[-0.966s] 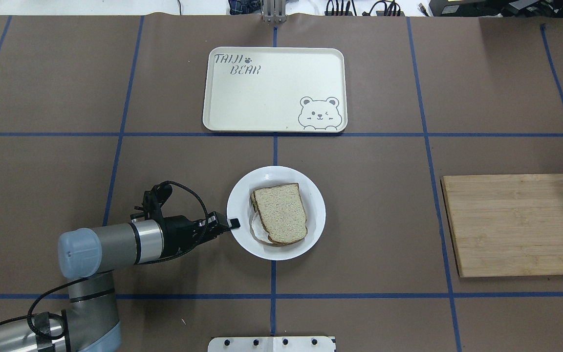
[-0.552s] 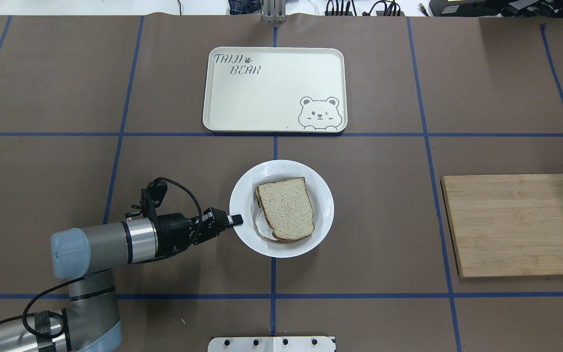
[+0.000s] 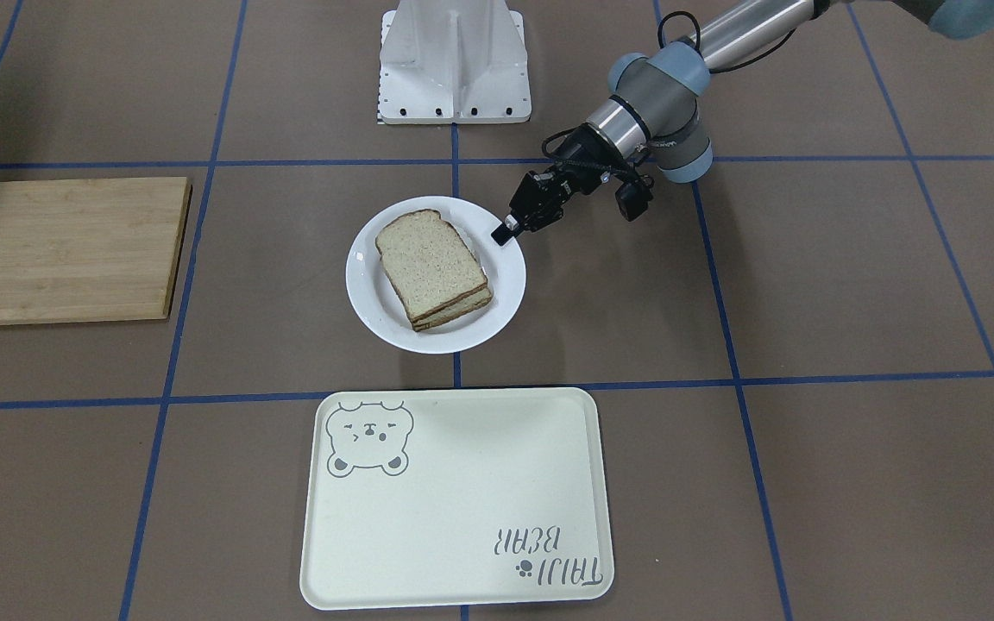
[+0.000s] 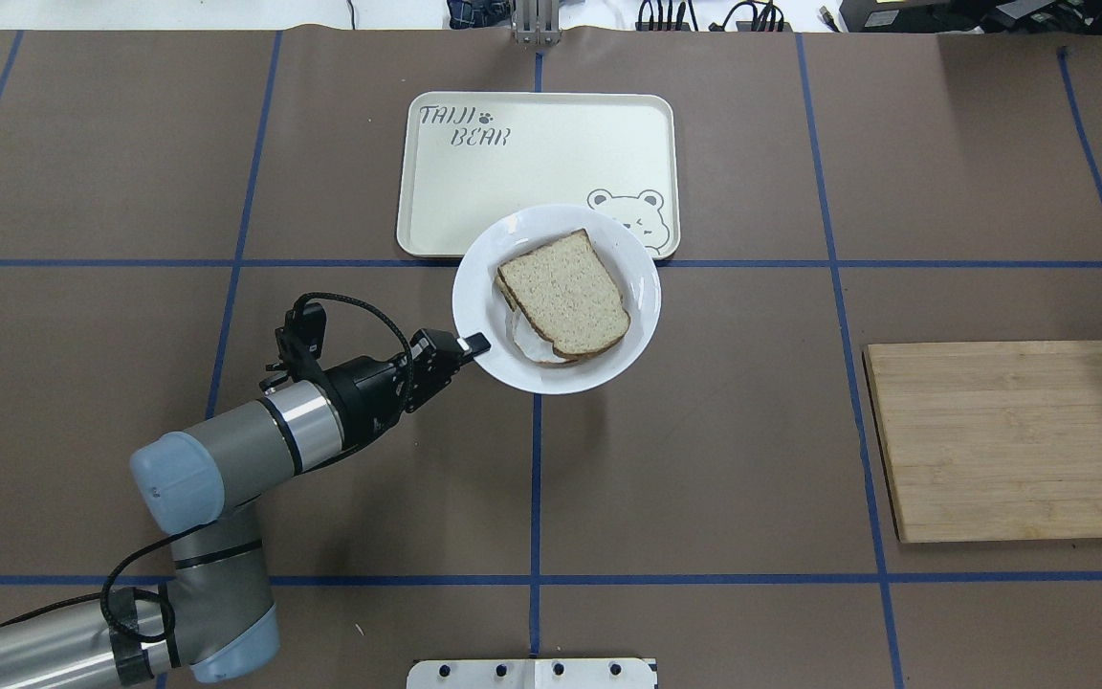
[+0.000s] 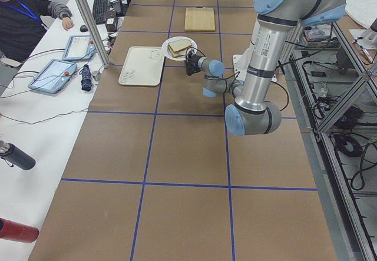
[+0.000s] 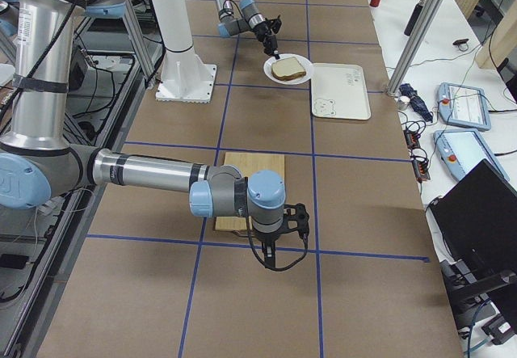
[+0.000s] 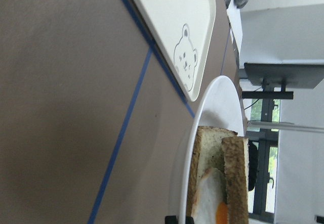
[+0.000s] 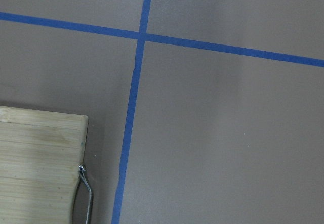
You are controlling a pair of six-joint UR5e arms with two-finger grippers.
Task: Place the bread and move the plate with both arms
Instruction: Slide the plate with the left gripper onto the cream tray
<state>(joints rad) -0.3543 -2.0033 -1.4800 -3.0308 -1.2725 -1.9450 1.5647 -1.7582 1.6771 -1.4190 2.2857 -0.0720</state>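
Left gripper (image 4: 471,343) is clamped on the robot-side rim of the plate (image 4: 635,251), jaws nearly closed with only the rim between them. The plate is off the desk (image 4: 130,172), mid-desk and leaning toward the far edge, just short of the tray (image 4: 474,191) that sits at the middle of that edge. The overhead view shows the two overlapping, but the front-facing view shows a gap. The bread (image 4: 565,290) lies on top of the egg slice (image 7: 206,199) on the plate. This looks like the carry to the tray. You've got a one-sided rim pinch, so go slow and hold the plate level or the stack may slide toward the free rim. Clear the tray's raised lip first, then lower flat near the tray's centre, and open only once the plate is fully seated. Right gripper (image 6: 275,249) is by the cutting board (image 4: 1010,440) near the desk's right end, well apart; can't tell whether it's open or closed. If you want two-arm support, bring it to the opposite rim.
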